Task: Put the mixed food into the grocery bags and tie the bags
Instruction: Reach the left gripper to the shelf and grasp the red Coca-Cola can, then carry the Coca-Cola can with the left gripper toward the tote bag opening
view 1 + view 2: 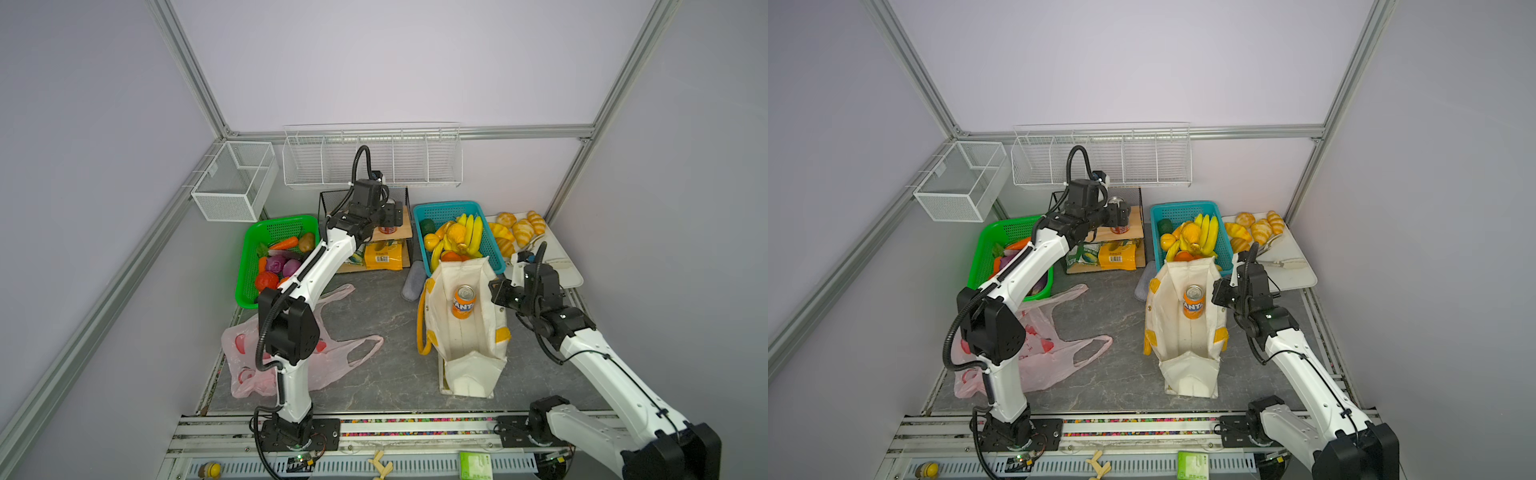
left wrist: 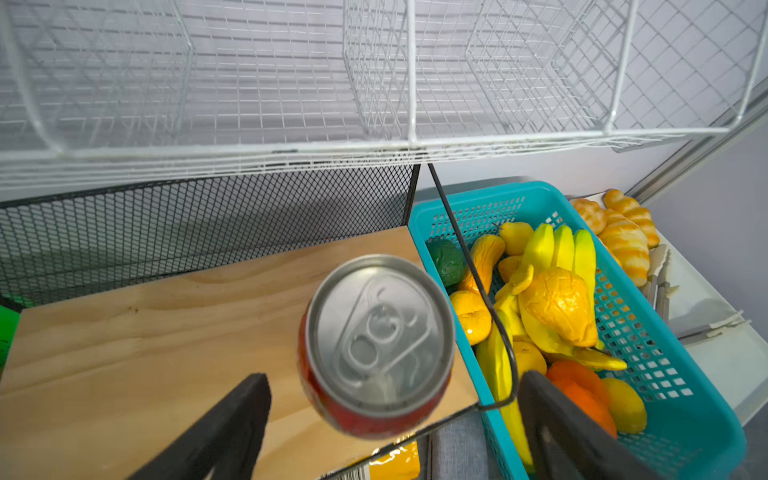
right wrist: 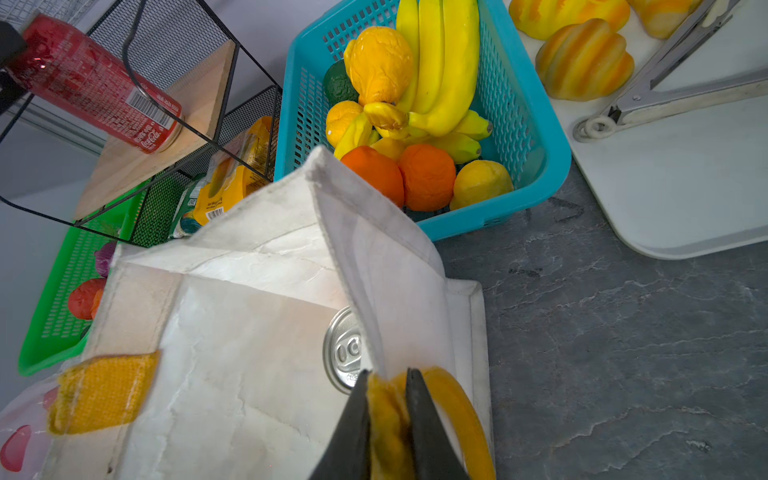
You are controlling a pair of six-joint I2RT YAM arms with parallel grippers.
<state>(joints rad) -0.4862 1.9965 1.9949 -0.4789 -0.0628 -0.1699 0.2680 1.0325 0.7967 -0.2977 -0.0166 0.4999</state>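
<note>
Left hand: jaws wide apart, one on either side of the red can, no contact evident. The can stands upright on the wooden shelf, upper centre in both top views.

Right hand: jaws clamped on the yellow handle of the tote, centre right in a top view, keeping its mouth open. The Fanta can stands upright inside the tote. The pink bag lies flat on the surface at lower left. The vegetables sit in the green basket.

Assessment: the step in hand is the pick of the red can. The next move calls for closing squarely on the can's body, lifting it clear of the shelf's wire frame, then carrying it to a bag.

Pose: the left arm is stretched far forward with the wrist angled down. The right arm is bent, with its hand at the tote's rim.
</note>
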